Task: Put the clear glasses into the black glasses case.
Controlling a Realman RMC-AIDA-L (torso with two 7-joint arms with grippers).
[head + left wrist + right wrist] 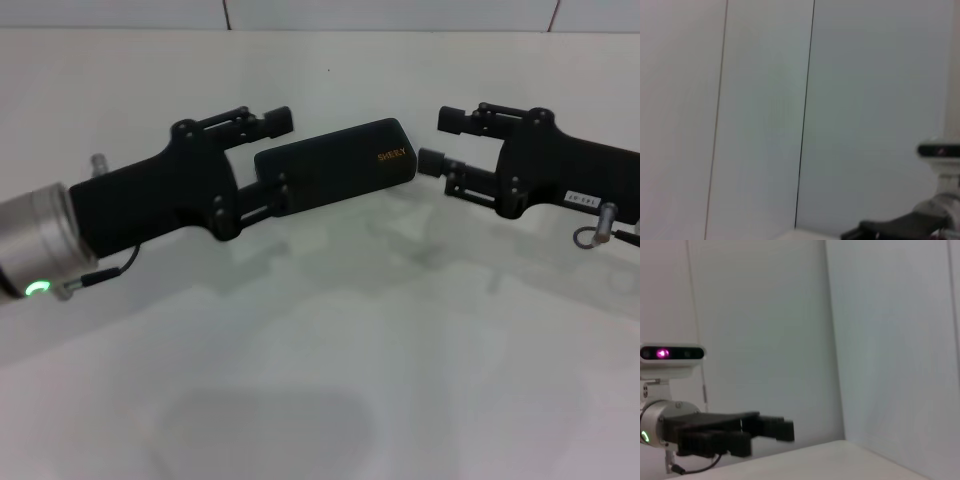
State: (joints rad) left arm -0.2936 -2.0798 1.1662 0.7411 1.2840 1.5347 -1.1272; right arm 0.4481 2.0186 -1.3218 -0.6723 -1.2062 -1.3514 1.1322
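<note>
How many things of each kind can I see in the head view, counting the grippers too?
black glasses case, closed: 1
grippers: 2 (left gripper, right gripper, both open)
clear glasses: 0 visible
Total: 3

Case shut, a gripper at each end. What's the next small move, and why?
Probably keep opening the left gripper and draw it back off the black glasses case: the lid is shut, one end lies between that gripper's open fingers, and the right gripper hangs open off the other end. I cannot make out the clear glasses.
</note>
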